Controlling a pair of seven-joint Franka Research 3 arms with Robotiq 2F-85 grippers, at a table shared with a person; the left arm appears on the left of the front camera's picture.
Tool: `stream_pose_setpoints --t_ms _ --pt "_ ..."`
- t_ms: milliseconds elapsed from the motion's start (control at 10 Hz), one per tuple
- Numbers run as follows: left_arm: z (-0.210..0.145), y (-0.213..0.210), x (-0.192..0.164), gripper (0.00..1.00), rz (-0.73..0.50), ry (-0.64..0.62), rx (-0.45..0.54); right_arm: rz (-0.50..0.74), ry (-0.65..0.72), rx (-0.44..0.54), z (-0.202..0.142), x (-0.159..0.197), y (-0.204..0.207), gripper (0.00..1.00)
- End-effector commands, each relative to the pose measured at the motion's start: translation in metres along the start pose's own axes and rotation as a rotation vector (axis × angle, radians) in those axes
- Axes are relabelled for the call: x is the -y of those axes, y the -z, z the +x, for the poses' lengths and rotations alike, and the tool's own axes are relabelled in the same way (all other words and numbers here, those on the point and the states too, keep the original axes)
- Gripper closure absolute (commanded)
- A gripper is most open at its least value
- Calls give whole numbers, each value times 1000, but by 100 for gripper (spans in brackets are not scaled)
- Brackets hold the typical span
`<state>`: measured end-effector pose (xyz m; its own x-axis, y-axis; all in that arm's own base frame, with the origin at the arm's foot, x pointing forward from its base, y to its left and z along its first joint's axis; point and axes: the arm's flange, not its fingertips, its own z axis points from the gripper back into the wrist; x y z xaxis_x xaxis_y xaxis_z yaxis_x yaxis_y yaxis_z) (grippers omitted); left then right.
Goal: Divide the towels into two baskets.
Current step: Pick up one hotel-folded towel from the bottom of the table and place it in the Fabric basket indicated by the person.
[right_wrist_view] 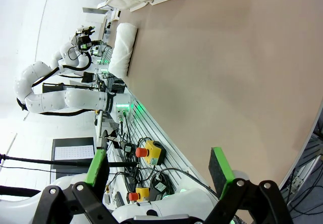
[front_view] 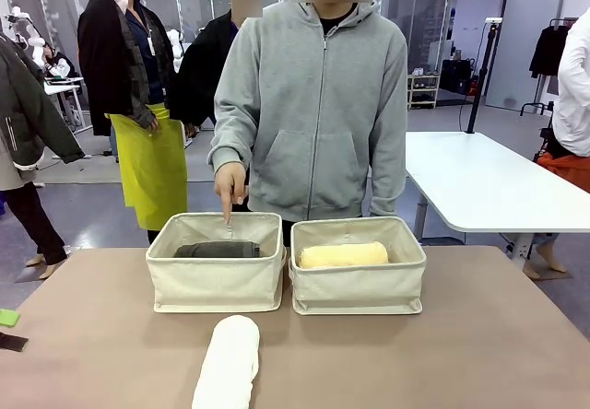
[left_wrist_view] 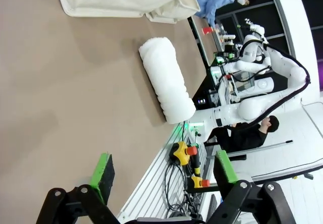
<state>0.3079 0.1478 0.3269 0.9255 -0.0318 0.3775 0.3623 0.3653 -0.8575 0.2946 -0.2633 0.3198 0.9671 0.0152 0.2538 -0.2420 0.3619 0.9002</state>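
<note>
Two baskets: one (front_view: pixel 217 280) and another (front_view: pixel 358 283). Three towels: a dark grey one (front_view: pixel 218 249), a pale yellow one (front_view: pixel 343 255), a white one (front_view: pixel 228 363), ahead of the left claw (left_wrist_view: pixel 162 171).

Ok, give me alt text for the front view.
A person's hand points down into the left basket holding a dark grey towel. The right basket holds a pale yellow towel; a white towel lies before them.
</note>
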Motion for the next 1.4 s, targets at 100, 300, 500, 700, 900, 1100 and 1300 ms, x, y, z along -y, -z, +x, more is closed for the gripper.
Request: stream_pose_setpoints --t_ms 100,300,500,700,900,1100,1300 --pt "40 64 34 0 59 -136 -162 -13 6 -7 -3 -3 0 0" --pt "55 109 61 0 164 -247 -215 -13 6 -7 -3 -3 0 0" --pt "65 138 89 0 368 -261 -234 -13 6 -7 -3 -3 0 0" --pt "69 171 102 0 363 -275 -276 -13 6 -7 -3 -3 0 0" --pt "70 204 106 0 462 -279 -291 -13 6 -7 -3 -3 0 0" --pt "64 232 103 0 463 -260 -290 -13 6 -7 -3 -3 0 0" --pt "59 242 98 0 428 -231 -225 -13 6 -7 -3 -3 0 0"
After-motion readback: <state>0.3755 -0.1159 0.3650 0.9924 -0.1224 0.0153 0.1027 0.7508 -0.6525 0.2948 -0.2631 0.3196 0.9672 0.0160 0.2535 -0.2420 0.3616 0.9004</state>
